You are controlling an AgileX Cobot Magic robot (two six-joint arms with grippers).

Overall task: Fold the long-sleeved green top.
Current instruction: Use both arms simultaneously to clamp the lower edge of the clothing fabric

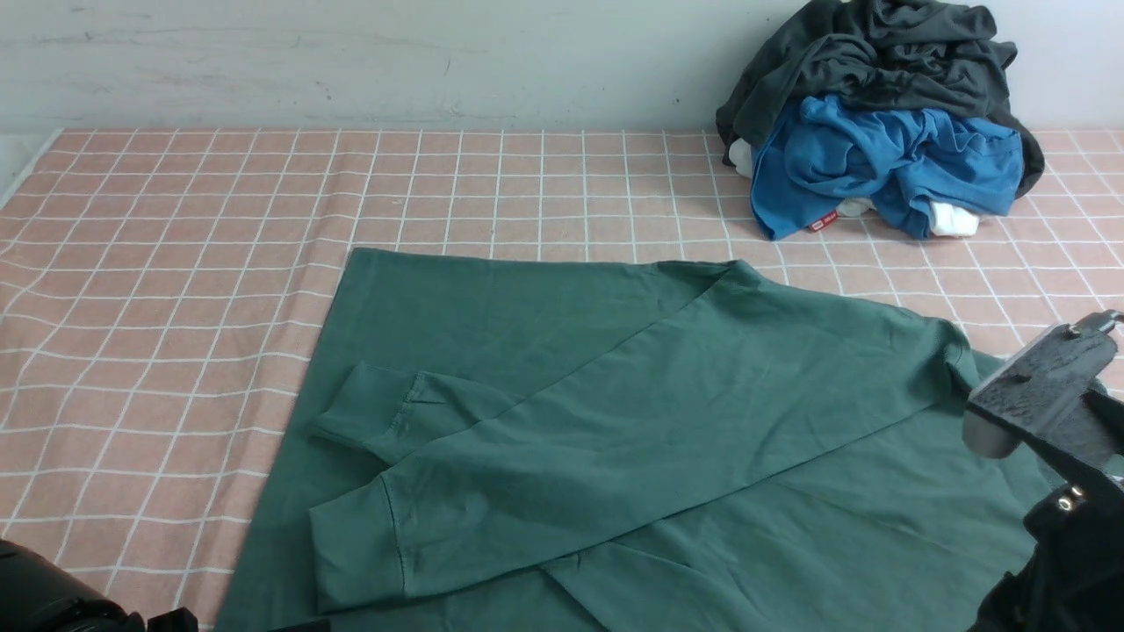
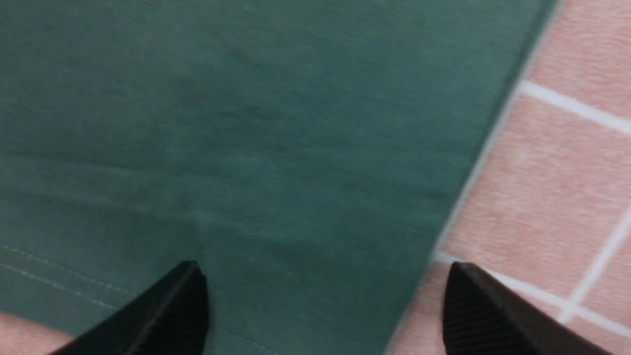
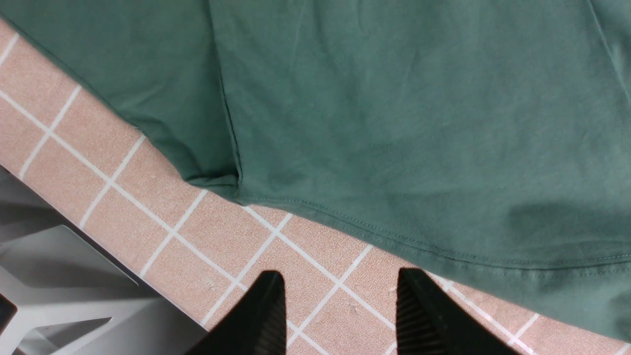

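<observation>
The green long-sleeved top (image 1: 615, 421) lies flat on the pink checked tablecloth (image 1: 176, 263). Both sleeves are folded slantwise across its body, with the ribbed cuffs (image 1: 369, 527) towards the left. My left gripper (image 2: 323, 278) is open wide. One fingertip is over the green long-sleeved top (image 2: 246, 148) and the other is over the tablecloth (image 2: 567, 197), so they straddle the top's side edge. My right gripper (image 3: 341, 283) is open over bare tablecloth (image 3: 296, 266), just off the stitched shoulder seam, with nothing between its fingers. The right arm (image 1: 1045, 395) shows at the front view's right edge.
A heap of clothes sits at the back right against the wall: a dark charcoal garment (image 1: 878, 61) on a bright blue one (image 1: 878, 158). The table's edge (image 3: 113, 246) runs close to my right gripper, with a grey frame below it. Part of my left arm (image 1: 44, 601) fills the front view's lower left corner.
</observation>
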